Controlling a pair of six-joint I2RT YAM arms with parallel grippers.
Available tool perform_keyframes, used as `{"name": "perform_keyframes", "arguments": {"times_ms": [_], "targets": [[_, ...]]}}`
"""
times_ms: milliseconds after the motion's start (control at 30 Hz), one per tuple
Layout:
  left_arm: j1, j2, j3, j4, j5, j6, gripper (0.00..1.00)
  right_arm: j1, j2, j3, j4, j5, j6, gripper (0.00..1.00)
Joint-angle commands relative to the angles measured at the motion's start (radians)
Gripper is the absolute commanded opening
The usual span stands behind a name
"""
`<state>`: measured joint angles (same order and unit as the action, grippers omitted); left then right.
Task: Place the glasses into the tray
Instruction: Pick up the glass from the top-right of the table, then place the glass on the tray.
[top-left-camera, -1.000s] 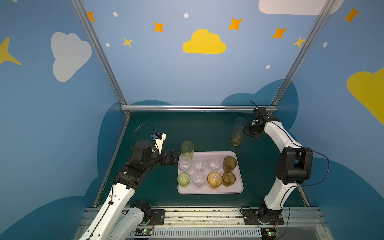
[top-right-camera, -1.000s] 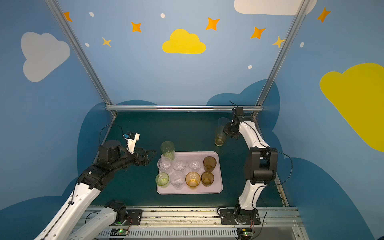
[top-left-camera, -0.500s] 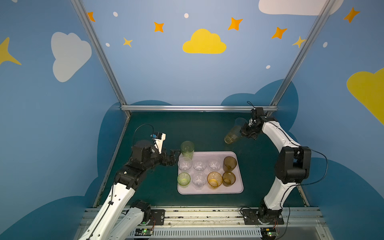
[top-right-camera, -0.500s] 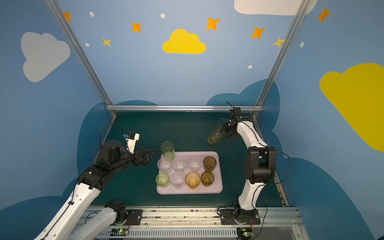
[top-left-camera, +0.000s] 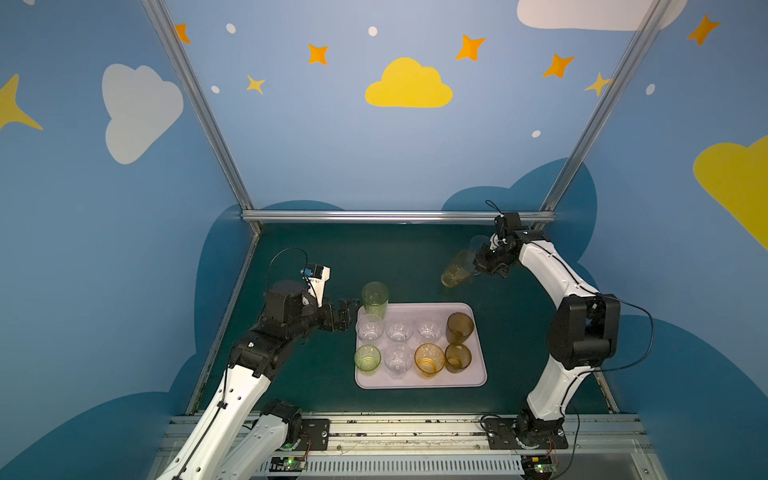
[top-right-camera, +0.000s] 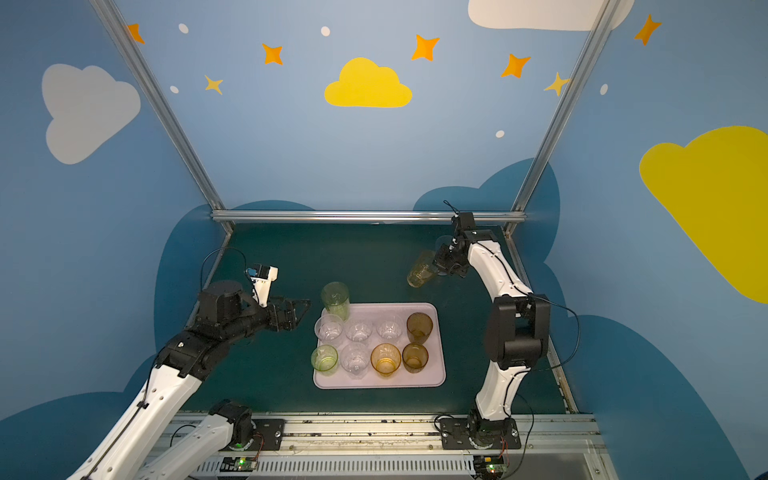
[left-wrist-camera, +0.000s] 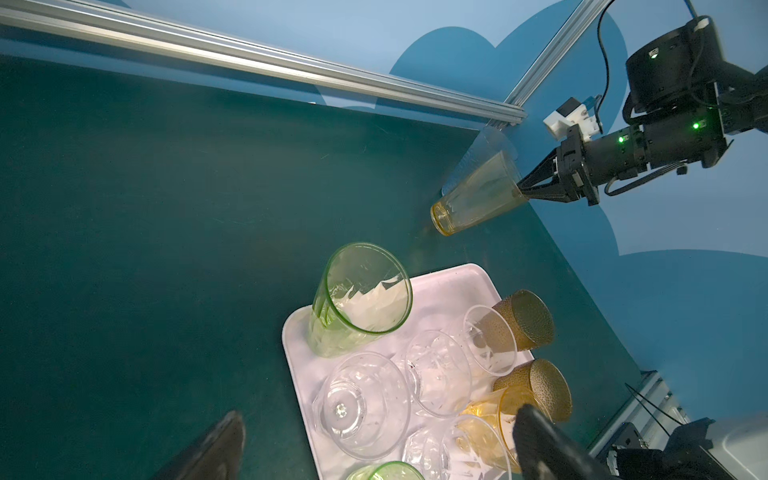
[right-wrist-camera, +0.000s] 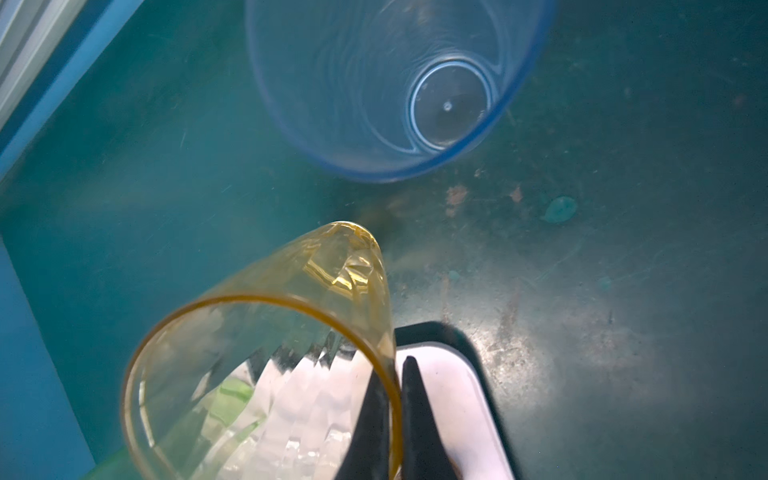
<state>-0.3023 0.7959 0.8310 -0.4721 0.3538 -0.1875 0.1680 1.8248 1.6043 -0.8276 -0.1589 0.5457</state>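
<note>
Right tool (right-wrist-camera: 395, 390) pinches the rim of the tall amber glass (right-wrist-camera: 266, 353), one finger inside and one outside; only the right wrist view makes this plain, while both top views give a dark blur there. That view also shows the pale blue glass (right-wrist-camera: 374, 83) upright on the table (right-wrist-camera: 623, 291) close by. The amber glass slopes with its base down toward the tray (top-left-camera: 419, 384) and its mouth at the tool, seemingly lifted off the table. The right arm (top-left-camera: 552, 270) reaches far back, elbow raised. The left tool (top-left-camera: 349, 313) gapes empty beside the tall green glass (top-left-camera: 375, 297) on the tray's far left corner.
</note>
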Motion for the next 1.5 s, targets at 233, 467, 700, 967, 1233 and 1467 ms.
{"name": "perform_keyframes", "arguments": {"times_ms": [233, 467, 700, 967, 1233, 1467], "targets": [[-0.002, -0.002, 0.028, -0.017, -0.026, -0.025, 1.0, 0.069, -0.171, -0.036, 0.007, -0.024, -0.001, 0.0], [-0.001, -0.013, 0.066, -0.039, -0.038, -0.057, 1.0, 0.089, -0.284, -0.069, -0.009, -0.031, -0.012, 0.0], [-0.002, -0.026, 0.063, -0.037, -0.003, -0.119, 1.0, 0.102, -0.42, -0.185, 0.012, -0.029, -0.008, 0.0], [-0.004, -0.031, 0.058, -0.028, 0.034, -0.172, 1.0, 0.129, -0.538, -0.257, -0.029, 0.02, -0.018, 0.0], [-0.025, -0.005, 0.062, -0.002, 0.084, -0.206, 1.0, 0.171, -0.616, -0.326, -0.027, 0.052, 0.008, 0.0], [-0.065, 0.002, 0.069, 0.009, 0.083, -0.224, 1.0, 0.208, -0.647, -0.347, -0.045, 0.089, 0.017, 0.0]]}}
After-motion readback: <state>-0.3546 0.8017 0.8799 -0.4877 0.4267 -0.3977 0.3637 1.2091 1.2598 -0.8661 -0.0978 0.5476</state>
